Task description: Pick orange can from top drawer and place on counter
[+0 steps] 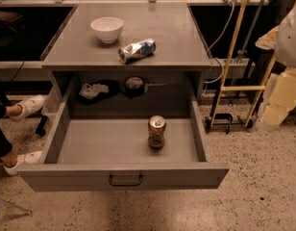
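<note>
The orange can (156, 131) stands upright inside the open top drawer (90, 143), right of its centre and apart from the walls. It is slightly dented, with a silver top rim. The drawer is pulled fully out; its flat grey front carries a dark curved handle (125, 180). The grey counter (153, 28) lies above and behind it. My open gripper shows at the right edge, well away from the can.
A white bowl (107, 29) and a crushed silver-and-blue can (137, 50) lie on the counter. Dark items and a tape roll (134, 84) sit in the recess behind the drawer. A person's white shoes (27, 106) are at the left. A yellow hand truck (234, 88) stands at the right.
</note>
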`<state>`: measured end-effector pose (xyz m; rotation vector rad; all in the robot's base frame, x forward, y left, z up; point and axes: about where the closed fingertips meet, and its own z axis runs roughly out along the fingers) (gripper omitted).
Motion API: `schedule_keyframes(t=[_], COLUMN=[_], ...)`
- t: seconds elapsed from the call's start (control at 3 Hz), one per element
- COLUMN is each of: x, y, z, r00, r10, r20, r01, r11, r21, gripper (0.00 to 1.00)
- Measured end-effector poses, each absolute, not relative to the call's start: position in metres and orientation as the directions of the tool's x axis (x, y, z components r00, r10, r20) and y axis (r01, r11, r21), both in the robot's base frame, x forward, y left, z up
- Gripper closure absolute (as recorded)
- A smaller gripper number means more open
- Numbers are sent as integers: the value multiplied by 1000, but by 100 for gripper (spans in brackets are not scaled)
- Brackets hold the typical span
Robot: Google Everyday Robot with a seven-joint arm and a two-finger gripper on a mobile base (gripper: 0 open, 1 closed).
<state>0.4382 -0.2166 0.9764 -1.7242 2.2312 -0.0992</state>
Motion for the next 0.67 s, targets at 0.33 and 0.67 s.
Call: schedule_keyframes(t=[0.33,0.67], x=[438,462], y=[-217,-196], z=[976,934], r00=[-221,-169], r10=[-953,-953], r20=[-207,-253], r01=[-931,-963], r11=[270,214], r21=[-246,-162], gripper=[0,0])
